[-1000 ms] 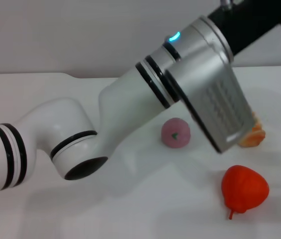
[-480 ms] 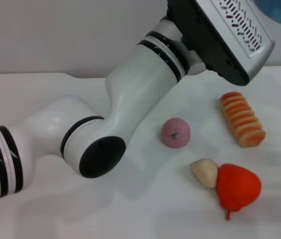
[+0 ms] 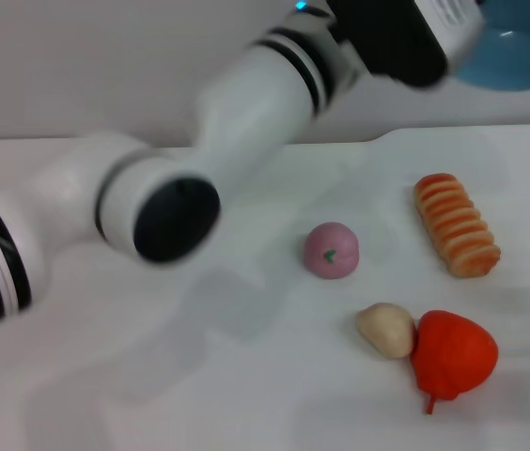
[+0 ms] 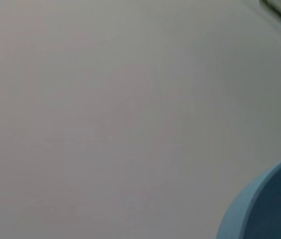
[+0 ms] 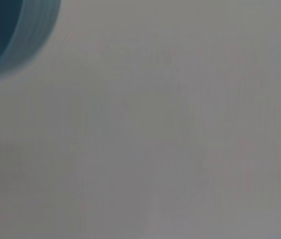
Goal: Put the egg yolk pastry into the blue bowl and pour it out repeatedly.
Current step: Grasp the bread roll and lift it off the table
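Note:
The egg yolk pastry (image 3: 385,329) is a pale cream lump lying on the white table, touching the red fruit toy (image 3: 454,355). High at the top right the blue bowl (image 3: 519,45) hangs in the air, carried by my left gripper (image 3: 458,42), whose fingertips are hidden past the picture's top edge. My left arm (image 3: 246,103) reaches up to it from the left. A piece of the bowl's rim (image 4: 265,209) shows in the left wrist view, and the blurred bowl (image 5: 11,30) also shows in the right wrist view. The right gripper is out of view.
A pink dome bun with a green mark (image 3: 331,251) sits mid-table. A long orange-striped bread (image 3: 456,237) lies to its right. The table's far edge meets a grey wall behind.
My left arm has swung sideways and down, carrying the bowl lower at the top right. The pastry, not there a second ago, lies beside the red fruit toy.

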`<state>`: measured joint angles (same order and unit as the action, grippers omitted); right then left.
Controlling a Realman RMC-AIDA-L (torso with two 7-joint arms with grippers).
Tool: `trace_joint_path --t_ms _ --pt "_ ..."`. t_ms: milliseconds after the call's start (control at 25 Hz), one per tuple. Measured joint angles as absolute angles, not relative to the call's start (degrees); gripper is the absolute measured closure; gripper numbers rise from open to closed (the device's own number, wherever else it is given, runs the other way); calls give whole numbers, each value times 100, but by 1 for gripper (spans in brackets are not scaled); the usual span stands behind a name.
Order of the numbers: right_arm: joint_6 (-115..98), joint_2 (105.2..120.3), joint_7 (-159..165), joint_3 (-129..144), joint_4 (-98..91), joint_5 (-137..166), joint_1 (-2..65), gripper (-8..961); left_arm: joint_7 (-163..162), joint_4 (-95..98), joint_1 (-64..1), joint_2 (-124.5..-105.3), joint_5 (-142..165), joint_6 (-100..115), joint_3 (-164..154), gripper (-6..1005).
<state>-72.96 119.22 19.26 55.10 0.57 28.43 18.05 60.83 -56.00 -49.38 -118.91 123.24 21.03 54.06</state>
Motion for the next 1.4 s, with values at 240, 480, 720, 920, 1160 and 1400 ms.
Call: trace_joint_path --t_ms 240,480,720,920,1160,1400 --pt "-7294 11918 1956 5511 56 2826 1772 527 6051 -5543 -4942 -11866 12312 -666 7250 999" --pt "-7294 11900 2180 5511 43 2809 1799 527 5938 -5029 -5006 -11823 12360 -2167 8646 998" --pt "-7293 11865 2744 5569 -190 2898 1796 527 5504 -4378 -5109 -11794 13051 -3105 9663 998" --pt "-7187 11846 3207 5588 -476 3370 1815 527 4254 -4096 -5280 -11772 14613 -3927 10130 998" --pt "-6567 11847 3813 5590 -1342 4026 1771 527 3812 -4133 -5146 -11763 15075 -4833 10290 999" --pt "-5288 11870 5390 5655 -2937 5640 1812 527 3643 -4261 -5116 -11748 15122 -5326 10298 1000"
